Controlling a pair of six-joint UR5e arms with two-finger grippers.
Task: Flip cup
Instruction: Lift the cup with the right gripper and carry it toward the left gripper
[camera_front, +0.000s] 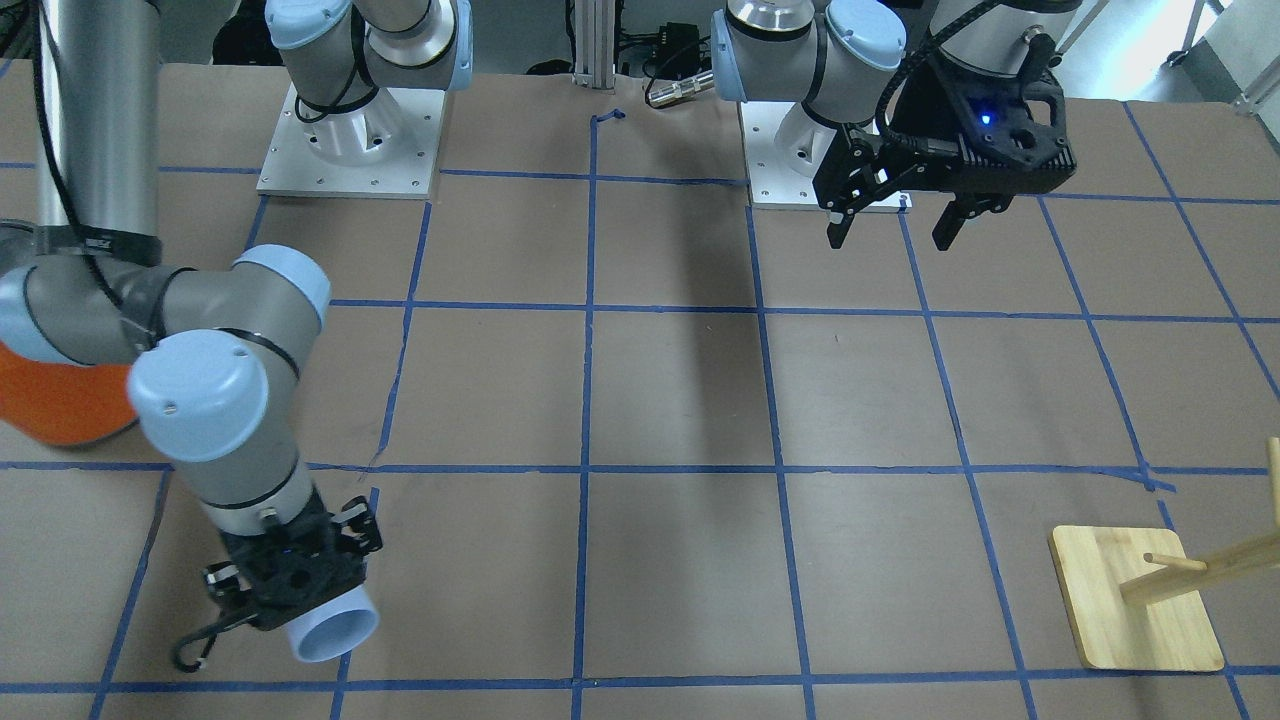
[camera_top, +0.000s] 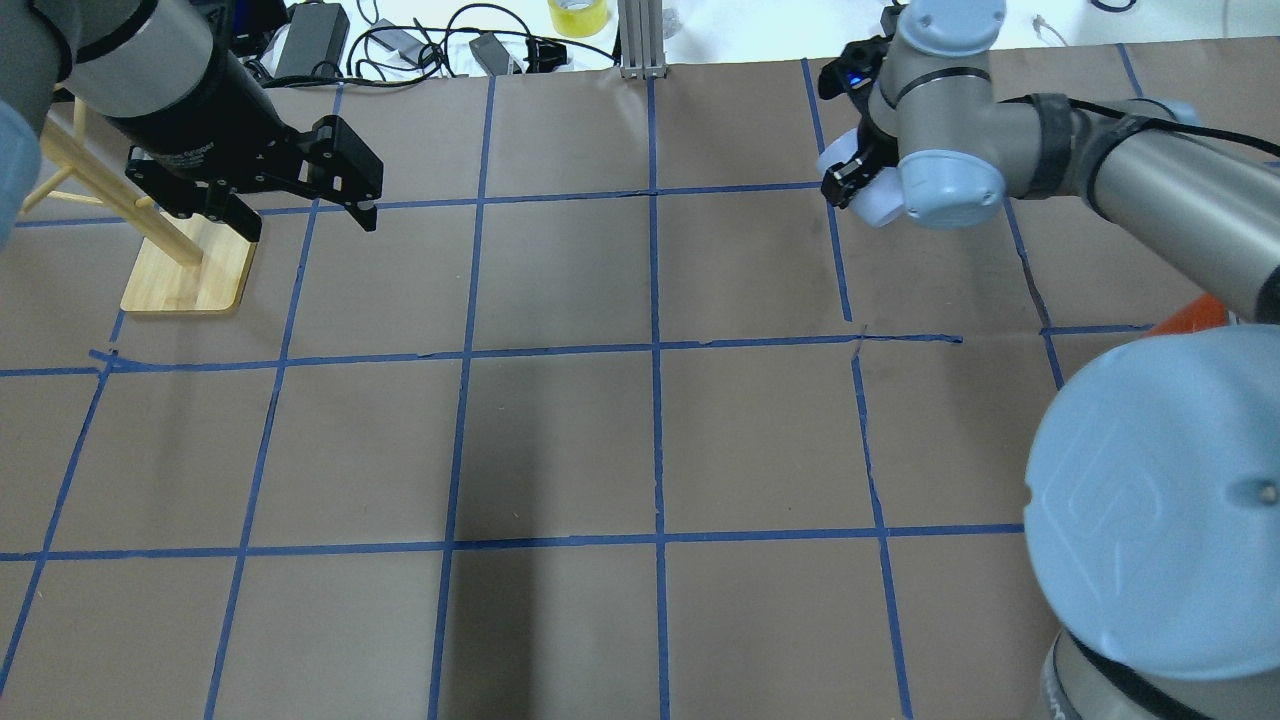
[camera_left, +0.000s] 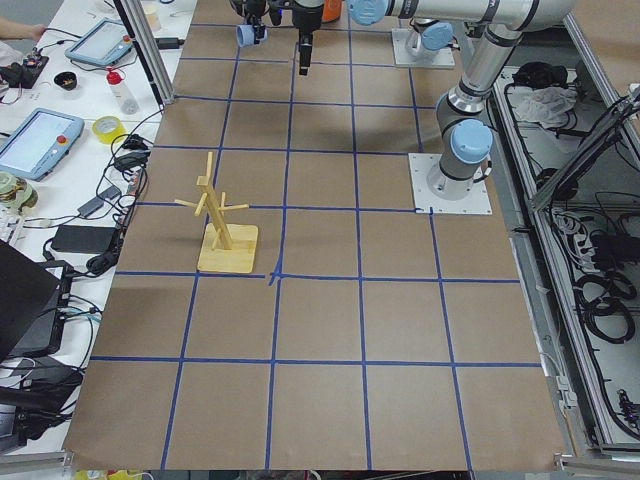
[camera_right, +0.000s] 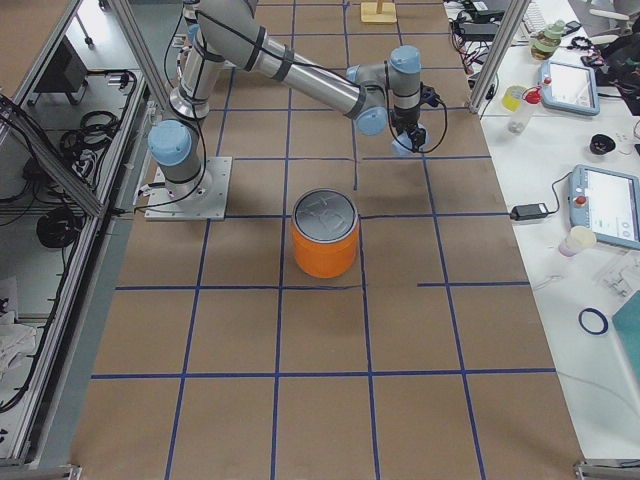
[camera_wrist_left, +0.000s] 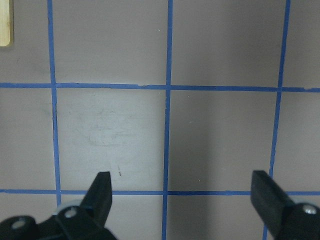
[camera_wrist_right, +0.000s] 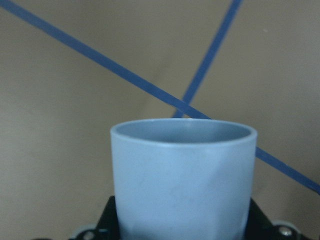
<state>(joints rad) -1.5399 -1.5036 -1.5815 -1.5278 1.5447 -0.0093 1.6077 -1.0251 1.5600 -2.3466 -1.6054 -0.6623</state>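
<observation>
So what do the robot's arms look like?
The left arm and right arm are silvery-grey tubes with pale blue round joint caps. The left tool and right tool are black, with black cables; a blue light on the left one.

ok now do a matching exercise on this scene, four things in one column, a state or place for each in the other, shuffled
1. cup
2. left pincer
3. orange can
4. wooden rack

a. open, holding nothing
b. standing upright, silver top
c. gripped in the right pincer
d. on the robot's left side

Pairs: 1-c, 2-a, 3-b, 4-d
</observation>
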